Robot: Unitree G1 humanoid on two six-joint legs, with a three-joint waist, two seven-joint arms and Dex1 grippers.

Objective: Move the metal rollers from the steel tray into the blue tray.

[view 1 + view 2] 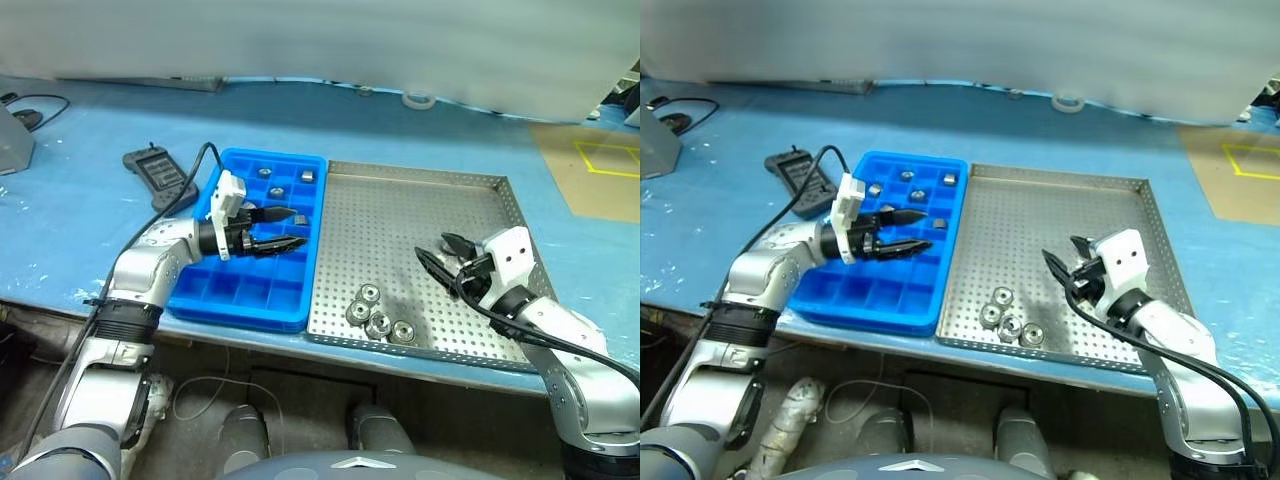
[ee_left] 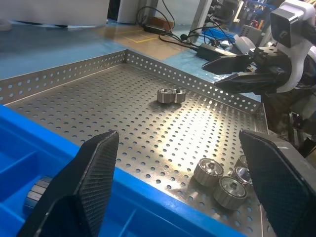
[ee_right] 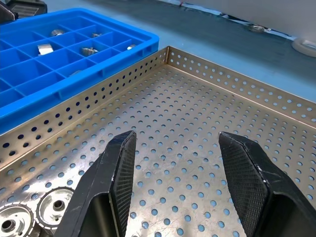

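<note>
Blue-covered table (image 1: 80,200); tape roll (image 1: 419,100) near far edge.

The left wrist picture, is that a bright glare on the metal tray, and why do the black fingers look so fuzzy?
Yes: in the left wrist view a light patch glares off the steel tray near its far rim. The left gripper's fingers sit closest to the lens and look soft, while the metal rollers beyond them are sharper. In the left eye view the top strip is a pale blur.
</note>
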